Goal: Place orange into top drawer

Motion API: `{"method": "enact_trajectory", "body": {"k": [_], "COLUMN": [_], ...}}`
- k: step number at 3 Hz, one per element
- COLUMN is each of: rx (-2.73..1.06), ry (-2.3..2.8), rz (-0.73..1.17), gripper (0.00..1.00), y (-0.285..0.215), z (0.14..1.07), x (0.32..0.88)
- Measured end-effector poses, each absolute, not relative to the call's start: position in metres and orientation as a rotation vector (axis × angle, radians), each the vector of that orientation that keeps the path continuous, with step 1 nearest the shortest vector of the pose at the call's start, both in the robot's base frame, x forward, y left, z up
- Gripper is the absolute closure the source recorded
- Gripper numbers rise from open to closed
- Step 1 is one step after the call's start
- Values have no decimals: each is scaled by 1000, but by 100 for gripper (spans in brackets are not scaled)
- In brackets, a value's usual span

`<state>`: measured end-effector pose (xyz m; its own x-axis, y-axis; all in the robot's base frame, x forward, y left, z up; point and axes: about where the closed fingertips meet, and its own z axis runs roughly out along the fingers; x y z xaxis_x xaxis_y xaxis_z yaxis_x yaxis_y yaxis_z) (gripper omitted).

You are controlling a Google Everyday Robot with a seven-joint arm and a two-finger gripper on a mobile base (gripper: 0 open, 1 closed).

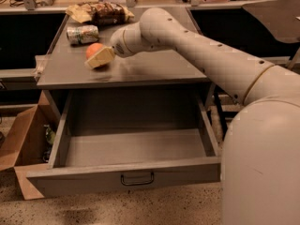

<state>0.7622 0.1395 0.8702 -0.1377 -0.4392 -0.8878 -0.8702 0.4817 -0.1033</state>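
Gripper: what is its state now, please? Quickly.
Gripper: at the orange on the tabletop; open or closed cannot be told.

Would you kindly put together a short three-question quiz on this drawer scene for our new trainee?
1. True or false: the wide grey metal top drawer is shut.
2. Where is the round bright orange fruit? A) inside the drawer B) at the grey cabinet top, right by the robot's hand C) in a white bowl
3. Fill in: the silver-green cylindrical can lies on its ___.

Key: 1 false, it stands pulled open. 2 B. 3 side.
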Motion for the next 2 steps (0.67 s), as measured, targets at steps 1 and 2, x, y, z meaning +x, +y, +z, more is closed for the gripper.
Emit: {"method": "enact_trajectory", "body": {"k": [1, 2], "rx": [-1126, -1130], "ry": [1747, 1749], "rz": [578, 604], "gripper": [16, 40], "y": [155, 167], "z": [871, 868], "x": [758, 752]}}
